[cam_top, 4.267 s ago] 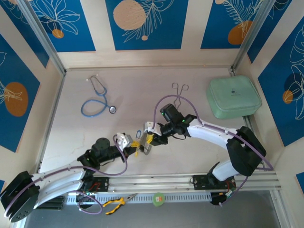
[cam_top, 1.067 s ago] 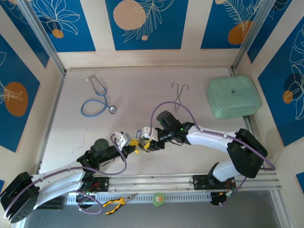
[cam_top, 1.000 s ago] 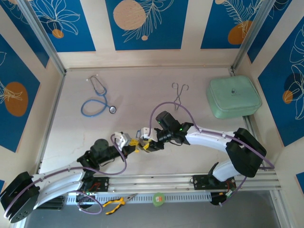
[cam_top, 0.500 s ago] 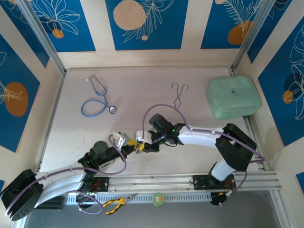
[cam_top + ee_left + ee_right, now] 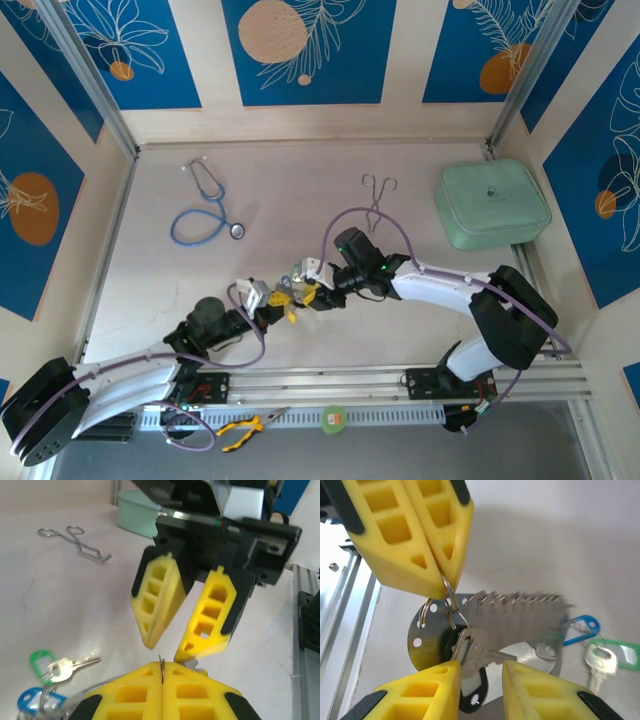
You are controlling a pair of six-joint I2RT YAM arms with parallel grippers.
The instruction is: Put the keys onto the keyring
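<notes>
Pinches keyring [image 5: 452,611] with left gripper [image 5: 442,592] jaws, upper left of frame; straddles silver key [image 5: 470,646] with spread right gripper [image 5: 480,666] jaws, lower centre.

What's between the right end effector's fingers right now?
A silver key, hanging on the wire ring the left end effector pinches; right wrist view.

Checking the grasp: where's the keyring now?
Right wrist view, centre-left: the keyring is pinched in the shut left pincer, tip to tip with the open right pincer.
</notes>
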